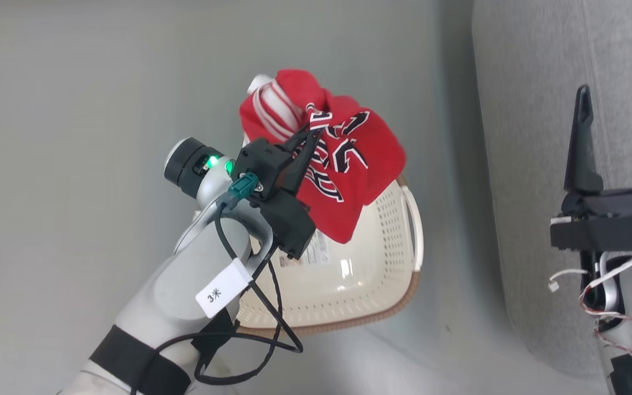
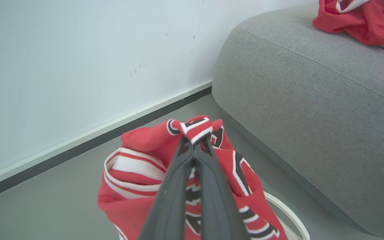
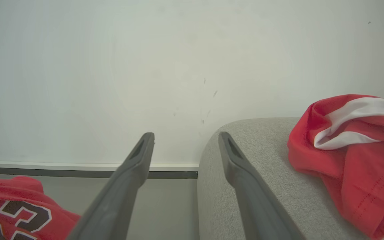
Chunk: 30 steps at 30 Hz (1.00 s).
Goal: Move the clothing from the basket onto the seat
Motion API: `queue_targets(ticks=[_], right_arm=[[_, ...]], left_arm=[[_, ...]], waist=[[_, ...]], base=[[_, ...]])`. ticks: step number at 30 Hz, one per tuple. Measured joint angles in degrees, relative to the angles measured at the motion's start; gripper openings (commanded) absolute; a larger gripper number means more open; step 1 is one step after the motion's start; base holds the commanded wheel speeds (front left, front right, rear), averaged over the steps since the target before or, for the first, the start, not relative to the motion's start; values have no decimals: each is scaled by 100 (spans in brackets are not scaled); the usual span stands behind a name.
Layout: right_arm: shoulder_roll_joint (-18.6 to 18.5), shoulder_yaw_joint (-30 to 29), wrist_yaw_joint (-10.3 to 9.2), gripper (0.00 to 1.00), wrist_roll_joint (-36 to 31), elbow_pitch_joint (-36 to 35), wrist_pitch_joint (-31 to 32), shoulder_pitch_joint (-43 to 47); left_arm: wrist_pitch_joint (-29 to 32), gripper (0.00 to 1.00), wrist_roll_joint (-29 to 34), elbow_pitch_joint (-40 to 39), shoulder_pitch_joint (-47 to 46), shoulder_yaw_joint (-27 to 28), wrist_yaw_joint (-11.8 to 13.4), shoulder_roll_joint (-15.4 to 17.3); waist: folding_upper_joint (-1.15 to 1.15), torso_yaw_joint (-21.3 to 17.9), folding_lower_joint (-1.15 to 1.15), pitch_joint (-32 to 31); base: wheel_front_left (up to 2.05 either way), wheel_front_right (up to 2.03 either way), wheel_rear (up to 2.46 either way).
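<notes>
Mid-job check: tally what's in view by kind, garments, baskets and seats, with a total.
Red garments: 2, the lettered jersey pinched in the left gripper and the white-banded garment lying on the sofa
Laundry basket: 1
Grey sofa: 1
Total: 4

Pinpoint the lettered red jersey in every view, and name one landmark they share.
Head view: jersey at centre, over the basket, clamped in the left fingers.
Left wrist view: jersey bottom centre, bunched around the fingers.
Right wrist view: jersey in the lower-left corner.
Shared landmark: the grey sofa, at right in all three.
</notes>
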Motion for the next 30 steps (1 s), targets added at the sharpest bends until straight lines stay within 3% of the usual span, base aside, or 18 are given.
queue_targets(ticks=[13,21,30], right_arm=[[288,391,121,100,-3,456,0,380],[433,813,374,100,-15,883,0,617],[651,1667,690,100,-104,1292,0,957]], left_arm=[[0,0,-210,99,-134,162,-103,-13],[-1,0,-404,105,-66,88,-155,-18],[-1,0,-724,189,236,-213,-157,-22]], waist=[[-1,316,0,-1147],[-1,366,0,-1853],[-1,358,0,-2631]], base=[[0,0,0],[0,0,0],[0,0,0]])
